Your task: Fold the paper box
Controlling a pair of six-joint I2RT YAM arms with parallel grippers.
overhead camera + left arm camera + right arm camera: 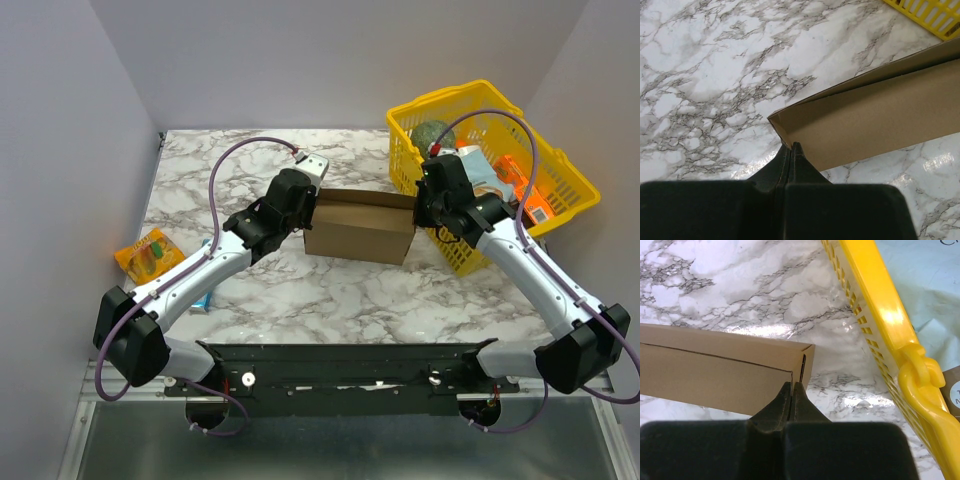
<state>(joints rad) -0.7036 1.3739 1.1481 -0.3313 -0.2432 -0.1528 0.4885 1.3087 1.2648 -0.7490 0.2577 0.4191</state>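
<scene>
Box [360, 228] between the arms
Wrist views show left gripper [791, 146] and right gripper [791, 385] closed, empty, tips at box corners

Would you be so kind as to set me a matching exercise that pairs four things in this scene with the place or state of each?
Column one:
1. paper box
2. yellow basket
3. left tool
4. right tool

Column two:
A. far right side of the table
B. shut, tips at the box end nearest the basket
C. centre of the table
D. shut, tips at the box end away from the basket

Pairs: 1-C, 2-A, 3-D, 4-B
</scene>
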